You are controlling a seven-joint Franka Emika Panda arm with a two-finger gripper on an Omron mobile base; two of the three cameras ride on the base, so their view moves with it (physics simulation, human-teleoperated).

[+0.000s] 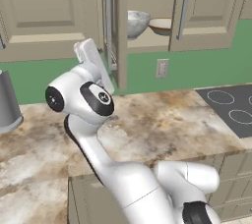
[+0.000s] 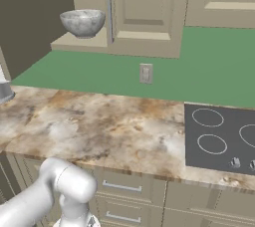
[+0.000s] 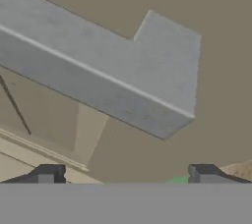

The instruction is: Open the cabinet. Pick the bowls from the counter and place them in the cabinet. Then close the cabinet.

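Beige panelled wall cabinet (image 1: 147,2), left door open, right door shut, long axis of silver bar handle (image 3: 98,75) vertical in base views. Mottled grey-white bowl (image 2: 82,22) and cream bowl with orange-brown rim (image 1: 160,25) upright side by side on cabinet floor. Marbled beige-brown stone counter (image 1: 162,125) below. Gripper (image 3: 127,175) jaws spread wide, holding nothing; brushed-metal handle close above the fingertips (image 3: 47,174), running diagonally across hand view, not touched.

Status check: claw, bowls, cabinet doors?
Claw open, empty, up close on the silver bar handle. Grey-white bowl and cream bowl both on the cabinet shelf. Right door shut, left door open, not yet closed.
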